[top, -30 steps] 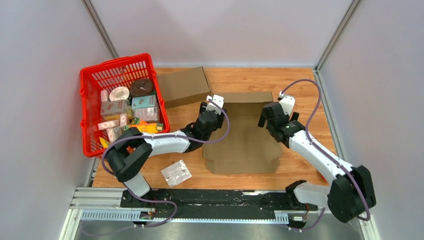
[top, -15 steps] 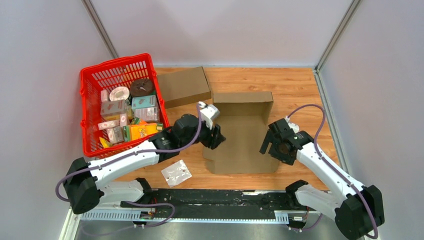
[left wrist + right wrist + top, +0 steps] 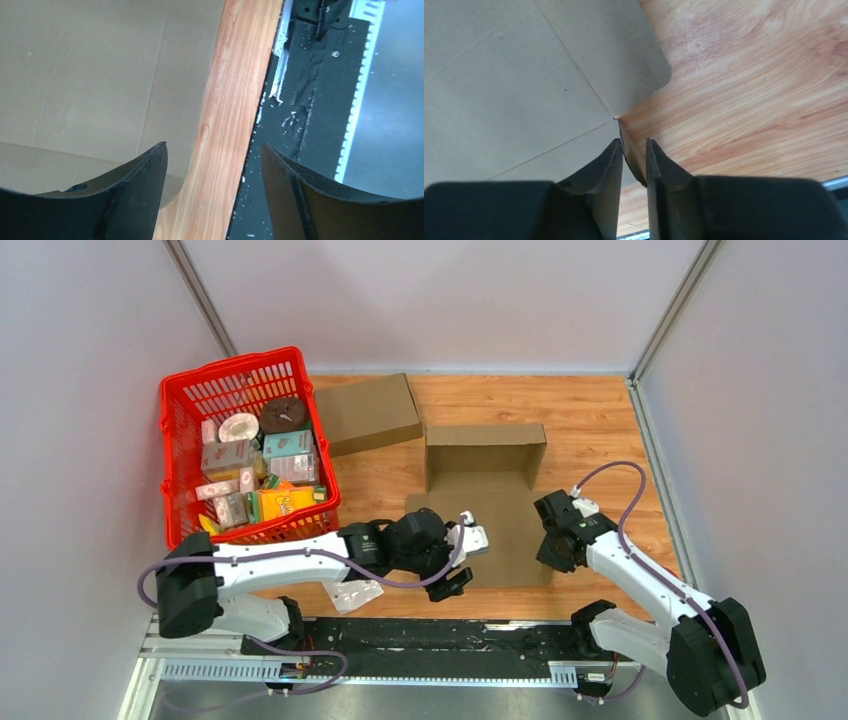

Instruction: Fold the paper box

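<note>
From above, see the paper box (image 3: 480,515) spread mostly flat on the table (image 3: 600,420), with only the far wall standing upright. Find the left gripper (image 3: 466,562) at the sheet's near left corner, spread wide and holding nothing. Find the right gripper (image 3: 553,552) low against the near right edge. Note a red basket (image 3: 250,360) of packets far left, a second flat carton (image 3: 365,412) beside it, and a clear pouch (image 3: 352,592) under the left arm.

Through the left wrist, look past widely parted fingers (image 3: 135,190) straddling the table's near wooden edge, with the cardboard lying up and left, mostly beyond the left-hand finger.

Through the right wrist, see fingers (image 3: 599,190) drawn close, pinching a small upturned flap (image 3: 630,157) at the sheet's corner, with a rounded tab (image 3: 624,50) just beyond
</note>
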Available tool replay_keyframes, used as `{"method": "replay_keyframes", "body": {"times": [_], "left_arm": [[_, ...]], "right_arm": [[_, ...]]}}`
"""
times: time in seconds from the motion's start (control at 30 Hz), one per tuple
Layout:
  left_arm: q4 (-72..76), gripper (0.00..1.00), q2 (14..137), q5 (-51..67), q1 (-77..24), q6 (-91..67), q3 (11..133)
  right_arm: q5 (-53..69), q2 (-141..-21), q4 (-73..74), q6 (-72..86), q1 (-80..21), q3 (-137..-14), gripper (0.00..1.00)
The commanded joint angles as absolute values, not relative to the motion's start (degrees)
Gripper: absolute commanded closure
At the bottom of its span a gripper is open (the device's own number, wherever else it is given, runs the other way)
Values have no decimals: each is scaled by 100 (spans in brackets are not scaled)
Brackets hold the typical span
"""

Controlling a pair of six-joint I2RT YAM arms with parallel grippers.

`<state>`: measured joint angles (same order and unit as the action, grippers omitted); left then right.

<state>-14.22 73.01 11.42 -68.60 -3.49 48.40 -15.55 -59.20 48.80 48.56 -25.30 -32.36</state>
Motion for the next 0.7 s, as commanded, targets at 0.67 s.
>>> {"method": "replay_keyframes", "body": {"times": [0.67], "left_arm": [[-747, 20, 9703, -3234, -8147, 2522, 6284]], "right_arm": [[386, -5115, 6231, 4386, -2373, -4658, 100]]}}
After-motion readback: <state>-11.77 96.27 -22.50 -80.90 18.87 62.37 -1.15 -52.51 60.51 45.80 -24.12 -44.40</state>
